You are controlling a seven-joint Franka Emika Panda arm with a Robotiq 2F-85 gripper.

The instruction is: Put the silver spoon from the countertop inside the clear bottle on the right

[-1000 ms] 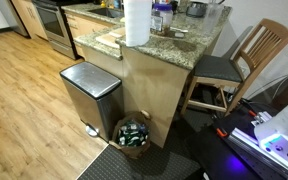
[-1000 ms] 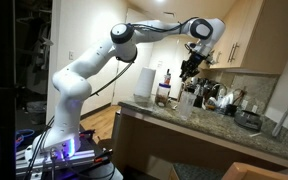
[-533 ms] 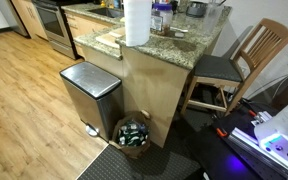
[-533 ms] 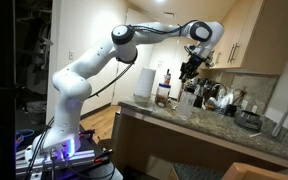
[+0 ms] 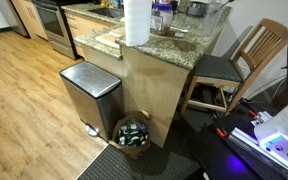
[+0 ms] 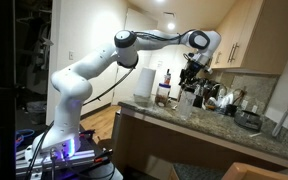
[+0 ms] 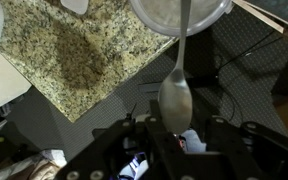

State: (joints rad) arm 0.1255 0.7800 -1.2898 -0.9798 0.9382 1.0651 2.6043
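In an exterior view the end effector (image 6: 192, 75), gripping the silver spoon (image 7: 176, 92), has come down closer to the mouth of the clear bottle (image 6: 187, 101) by the surface's edge. The arm's wrist and elbow have sunk with it.

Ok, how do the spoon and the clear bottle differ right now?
The silver spoon is opaque shiny metal; the clear bottle is see-through. The spoon is thin and held in the gripper; the bottle is wide-mouthed and stands on the countertop. Both line up in the wrist view.
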